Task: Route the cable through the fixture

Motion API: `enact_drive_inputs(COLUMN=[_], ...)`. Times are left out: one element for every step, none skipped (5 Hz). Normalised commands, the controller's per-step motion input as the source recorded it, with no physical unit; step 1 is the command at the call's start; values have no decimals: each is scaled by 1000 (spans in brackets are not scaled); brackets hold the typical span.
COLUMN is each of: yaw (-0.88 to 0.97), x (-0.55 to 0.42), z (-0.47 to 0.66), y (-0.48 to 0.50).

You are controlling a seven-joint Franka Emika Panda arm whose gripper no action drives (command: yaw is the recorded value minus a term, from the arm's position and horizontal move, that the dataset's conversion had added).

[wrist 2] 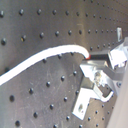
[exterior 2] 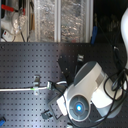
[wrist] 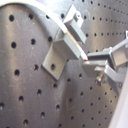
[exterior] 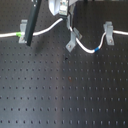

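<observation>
The white cable runs in from the first exterior view's left with its green band, rises to my gripper, then drops past the slanted fixture to the blue band. My gripper hangs just above and behind the fixture's forked top and is shut on the cable. In the second wrist view the cable ends between the fingertips. In the first wrist view the fixture stands close beside the fingers, and the cable curves toward its fork.
An upright grey bracket stands at the first exterior view's left and another at its right; the cable passes both. A black rod leans at the back left. The arm's white body fills the second exterior view's right.
</observation>
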Motion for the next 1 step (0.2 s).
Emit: enact_drive_inputs(yaw=[0], x=[-13], z=[0], y=[20])
